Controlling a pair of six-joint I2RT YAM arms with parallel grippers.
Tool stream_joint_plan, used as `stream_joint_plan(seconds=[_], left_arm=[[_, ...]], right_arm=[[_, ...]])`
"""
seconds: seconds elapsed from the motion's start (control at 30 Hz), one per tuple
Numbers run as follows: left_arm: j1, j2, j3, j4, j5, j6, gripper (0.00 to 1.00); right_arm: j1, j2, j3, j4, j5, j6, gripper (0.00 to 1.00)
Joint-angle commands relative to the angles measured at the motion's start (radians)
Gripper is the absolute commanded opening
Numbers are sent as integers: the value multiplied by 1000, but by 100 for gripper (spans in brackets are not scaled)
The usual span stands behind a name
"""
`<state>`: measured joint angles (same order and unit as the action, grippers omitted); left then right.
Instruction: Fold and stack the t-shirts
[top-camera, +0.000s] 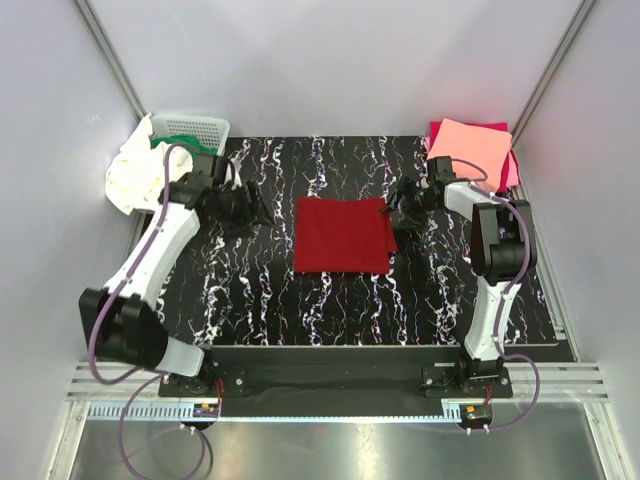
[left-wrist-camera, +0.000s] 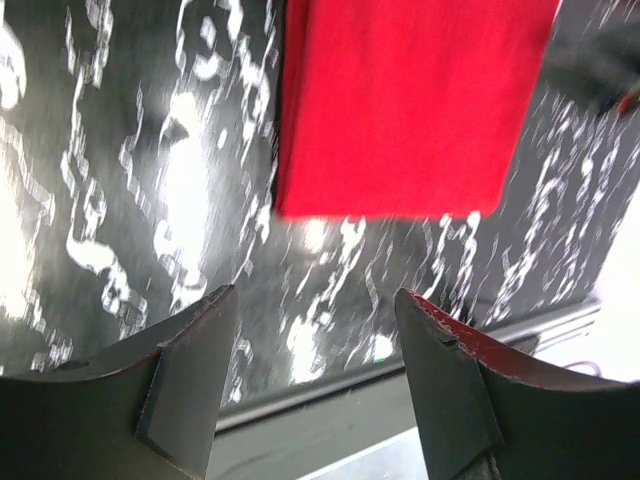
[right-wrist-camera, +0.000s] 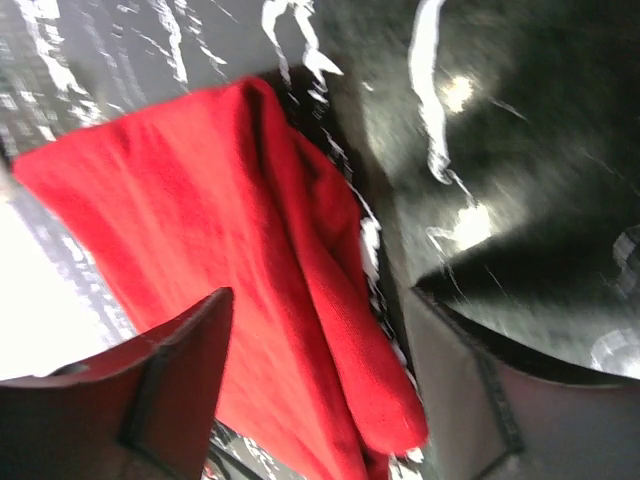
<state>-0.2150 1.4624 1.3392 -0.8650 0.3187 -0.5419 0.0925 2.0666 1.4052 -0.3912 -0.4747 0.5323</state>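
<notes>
A dark red t-shirt (top-camera: 340, 235) lies folded into a flat rectangle at the middle of the table. My left gripper (top-camera: 255, 208) hovers just off its left edge. It is open and empty (left-wrist-camera: 315, 300), and the red shirt (left-wrist-camera: 400, 110) lies beyond its fingertips. My right gripper (top-camera: 392, 212) is at the shirt's right edge, also open (right-wrist-camera: 322, 300). The shirt's rolled fold (right-wrist-camera: 340, 330) lies under the gap between its fingers, not pinched. A folded salmon pink shirt (top-camera: 470, 145) rests on a magenta one (top-camera: 513, 172) at the back right.
A white lattice basket (top-camera: 198, 127) stands at the back left corner. A white shirt (top-camera: 132, 175) hangs over its side and a green one (top-camera: 160, 143) lies inside. The table top (top-camera: 250, 290) is black with white marbling, with grey walls close on both sides.
</notes>
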Motion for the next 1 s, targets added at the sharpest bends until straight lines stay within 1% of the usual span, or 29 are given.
stream_joint_plan(seconds=[0.0,0.03,0.07,0.13,0.17,0.23,0.27,0.3,0.33,0.37,0.4,0.5,0.53,0.6,0.63,0.67,0.73,0.77,0.8,0.97], left_arm=[[-3,-117,-95,21,-9,52,69],[-3,-166,-116,5,-16,57,69],[-3,-190,-152,-5,-36,63,69],[-3,-260,-188,-37,-75,85,69],[-3,-283,-196,-52,-90,89,69],[-1,-342,-206,-98,-143,109,69],[-1,-362,-210,-112,-158,115,69],[-1,-399,-215,-120,-171,128,69],[-1,-416,-230,-129,-190,137,70],[-1,-433,-244,-128,-200,143,70],[-1,-460,-259,-124,-214,154,70],[-1,-482,-340,-100,-273,172,69],[-1,-482,-372,-94,-295,177,67],[3,-468,-376,-97,-296,172,65],[3,-468,-379,-80,-274,180,63],[3,-471,-380,-71,-276,180,63],[3,-479,-380,-43,-279,184,63],[3,-484,-385,-31,-280,184,63],[5,-490,-388,-20,-283,183,63],[5,-522,-408,15,-316,168,62]], right_arm=[[0,53,-46,119,-48,26,75],[3,59,-57,136,-54,37,72],[12,72,-74,150,-62,43,65],[24,85,-83,170,-64,52,58],[29,93,-97,190,-67,55,51],[30,96,-115,222,-85,80,42],[32,102,-127,236,-96,86,31],[32,104,-133,270,-120,100,25],[33,107,-138,287,-137,104,17],[33,112,-155,372,-171,110,8],[35,112,-166,423,-250,132,0],[35,96,-166,445,-285,109,0],[35,72,-166,436,-282,100,0],[35,41,-143,358,-242,46,0],[33,29,-129,326,-222,29,0],[33,4,-92,251,-197,11,0],[30,-13,-42,175,-131,-47,0],[29,-29,6,107,-108,-67,0],[24,-36,29,76,-66,-99,0],[0,-72,158,-59,36,-169,0]])
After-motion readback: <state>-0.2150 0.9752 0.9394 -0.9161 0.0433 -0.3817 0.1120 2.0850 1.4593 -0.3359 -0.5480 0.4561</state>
